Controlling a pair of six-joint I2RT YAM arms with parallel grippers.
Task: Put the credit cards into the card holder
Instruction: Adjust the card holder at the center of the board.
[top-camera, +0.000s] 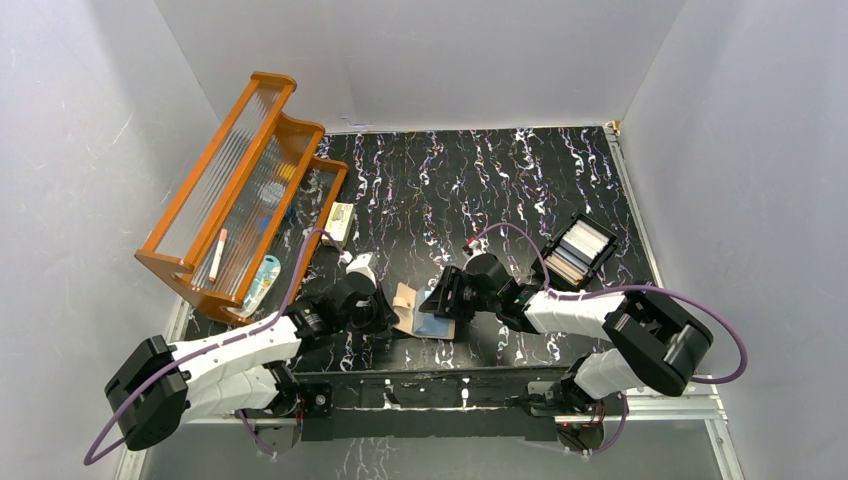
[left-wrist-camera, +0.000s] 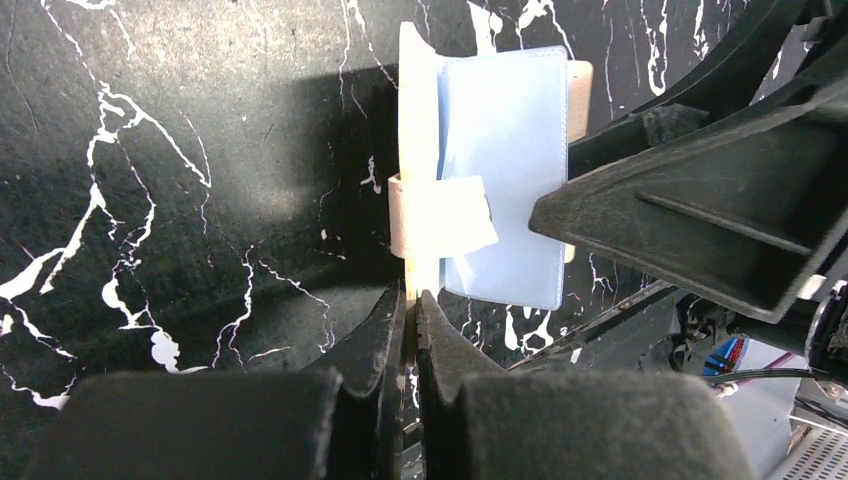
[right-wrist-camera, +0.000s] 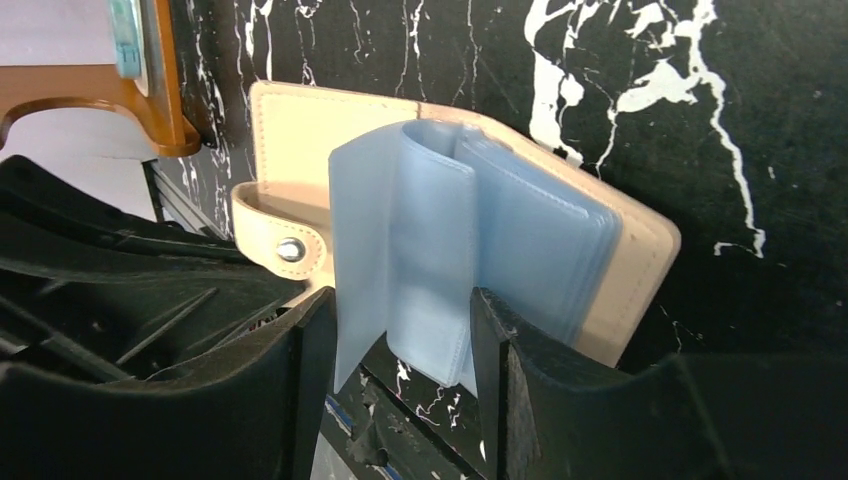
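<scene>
**Overhead view:** bright, even light from above. The pale walls (top-camera: 90, 150) are slightly washed out, and soft shadows lie on the tabletop (top-camera: 480, 180) near the card holder (top-camera: 406, 300).

**Left wrist view:** a broad soft shadow falls left of the card holder. The left hand (left-wrist-camera: 412, 310) below it is blurred.

**Right wrist view:** the card holder is sharp. The right hand (right-wrist-camera: 400, 325) before it is dark and defocused.

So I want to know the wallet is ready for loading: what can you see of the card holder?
The card holder is tan and leather-like, with stitched edges and a snap tab. It lies open on the black marbled table. Pale blue clear sleeves stand up from it. The left gripper pinches its cover edge; the right gripper straddles the sleeves, jaws open.
</scene>
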